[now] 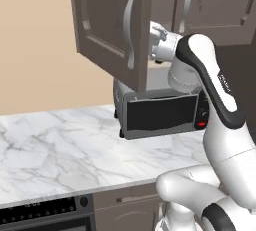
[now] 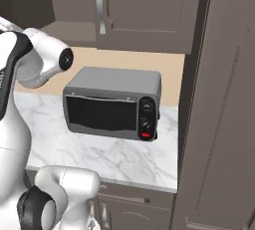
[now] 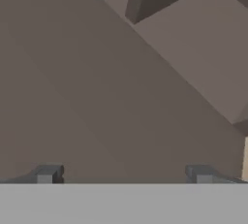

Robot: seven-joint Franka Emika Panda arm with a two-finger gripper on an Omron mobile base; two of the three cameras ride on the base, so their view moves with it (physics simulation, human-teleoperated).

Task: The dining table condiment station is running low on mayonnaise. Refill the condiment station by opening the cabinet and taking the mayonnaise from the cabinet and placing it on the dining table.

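In the left base view the arm reaches up behind the swung-open door (image 1: 112,25) of the cabinet (image 1: 210,5), so the wrist disappears past the door's edge and the hand itself is hidden there; a toaster oven (image 1: 160,112) sits below the hand on the marble tabletop (image 1: 65,150). The right base view shows the same oven (image 2: 112,104) from the other side, with a closed cabinet door and its silver handle (image 2: 101,5) above it; no jar can be seen here. In the hand view the hand (image 3: 123,174) has its two fingertips (image 3: 46,174) set wide apart with nothing between them, so it is open and empty, facing close onto plain grey-brown cabinet panelling, with what seems an inner edge or shelf crossing ahead of it at the top. The mayonnaise is not visible, so which way it lies from the hand cannot be told; presumably it stands deeper inside or higher on the shelf. No label or writing is readable.
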